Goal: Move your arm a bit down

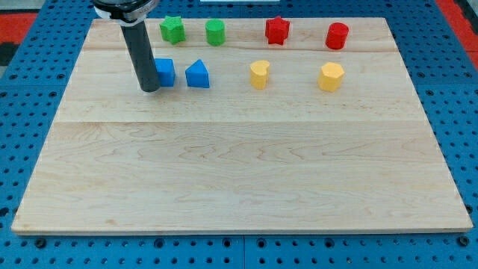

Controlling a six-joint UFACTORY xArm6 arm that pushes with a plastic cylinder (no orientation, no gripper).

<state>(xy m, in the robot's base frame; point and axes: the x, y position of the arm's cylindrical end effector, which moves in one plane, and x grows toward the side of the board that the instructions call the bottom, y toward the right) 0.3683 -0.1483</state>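
Rod end first: your arm carries no gripper, so nothing spreads or pinches, and my tip [149, 89] rests on the bench [239, 172] at the view's upper left. It sits against the left side of the blue cube [165, 72], which the rod partly hides; you cannot tell whether they touch. Just to the right of that cube you see the blue triangular block [197, 75]. Further right in the same row stand the yellow heart-like block [258, 75] and the yellow hexagonal block [331, 76]. Along the view's top you find the green star [172, 29], the green round block [215, 32], the red star [277, 30] and the red cylinder [337, 35].
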